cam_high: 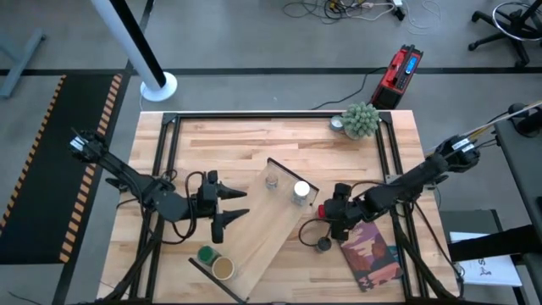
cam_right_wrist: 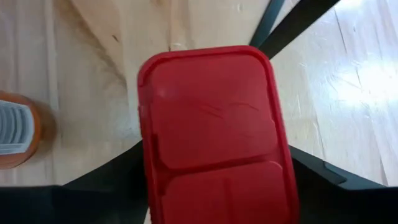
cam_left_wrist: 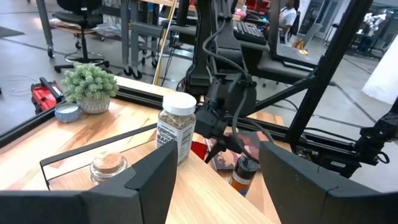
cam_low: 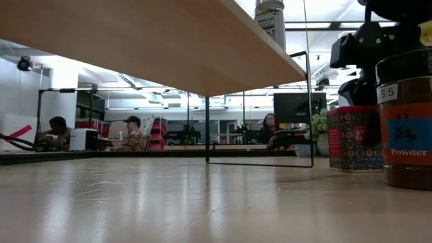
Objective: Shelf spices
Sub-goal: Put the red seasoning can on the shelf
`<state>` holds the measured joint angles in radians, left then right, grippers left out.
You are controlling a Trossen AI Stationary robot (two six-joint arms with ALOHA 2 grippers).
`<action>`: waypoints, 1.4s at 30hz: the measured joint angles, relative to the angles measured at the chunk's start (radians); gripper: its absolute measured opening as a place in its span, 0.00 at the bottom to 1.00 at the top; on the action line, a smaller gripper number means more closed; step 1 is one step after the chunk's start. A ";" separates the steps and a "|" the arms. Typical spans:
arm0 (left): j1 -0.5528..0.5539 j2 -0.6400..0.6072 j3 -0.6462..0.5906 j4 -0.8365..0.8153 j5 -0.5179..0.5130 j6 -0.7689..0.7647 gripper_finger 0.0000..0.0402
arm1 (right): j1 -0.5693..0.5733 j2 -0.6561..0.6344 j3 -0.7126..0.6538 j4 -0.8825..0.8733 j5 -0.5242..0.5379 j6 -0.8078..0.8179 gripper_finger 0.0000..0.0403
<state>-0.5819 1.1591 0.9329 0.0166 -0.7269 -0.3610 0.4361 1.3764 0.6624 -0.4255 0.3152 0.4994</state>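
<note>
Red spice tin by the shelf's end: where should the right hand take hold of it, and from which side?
From straight above, across the narrow sides of the red spice tin, just under its lid. It stands upright on the table with a flat rectangular top, and the right hand already hangs over it, fingers either side.

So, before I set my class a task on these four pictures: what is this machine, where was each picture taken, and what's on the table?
Two dark robot arms work at a butcher-block table. One camera looks down from above, one sits at table height, and one rides on each wrist. A pale plywood shelf carries a clear glass jar, a white-topped jar, a green-topped jar and a tan-topped jar. The left gripper is open and empty. The right gripper is over a red squarish jar.
</note>
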 joint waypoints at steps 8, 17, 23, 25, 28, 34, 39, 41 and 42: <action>-0.002 -0.006 0.000 -0.002 0.002 0.009 0.54 | -0.003 -0.040 0.000 0.004 -0.013 -0.003 0.47; -0.012 -0.006 0.000 -0.009 0.003 0.005 0.54 | -0.002 -0.131 0.010 -0.042 -0.067 0.041 0.48; -0.030 -0.006 0.000 -0.008 0.004 0.003 0.54 | 0.024 -0.186 0.074 -0.125 -0.096 0.067 0.47; -0.038 -0.006 0.000 -0.008 0.004 0.003 0.54 | 0.034 -0.198 0.106 -0.149 -0.121 0.066 0.47; -0.056 -0.006 0.000 -0.008 0.006 0.003 0.54 | 0.055 -0.212 0.164 -0.190 -0.141 0.065 0.47; -0.096 -0.006 0.000 -0.006 0.005 0.011 0.54 | 0.094 -0.214 0.318 -0.293 -0.113 0.015 0.48; -0.115 -0.006 0.000 -0.002 0.005 0.011 0.54 | 0.096 -0.211 0.453 -0.313 -0.105 -0.081 0.47; -0.116 -0.007 0.001 0.004 0.005 0.012 0.54 | 0.096 -0.211 0.511 -0.309 -0.105 -0.147 0.47; -0.115 -0.008 0.001 0.009 0.004 0.015 0.54 | 0.094 -0.211 0.539 -0.305 -0.105 -0.180 0.47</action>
<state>-0.6971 1.1512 0.9340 0.0258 -0.7224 -0.3458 0.5305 1.1656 1.2010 -0.7309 0.2103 0.3189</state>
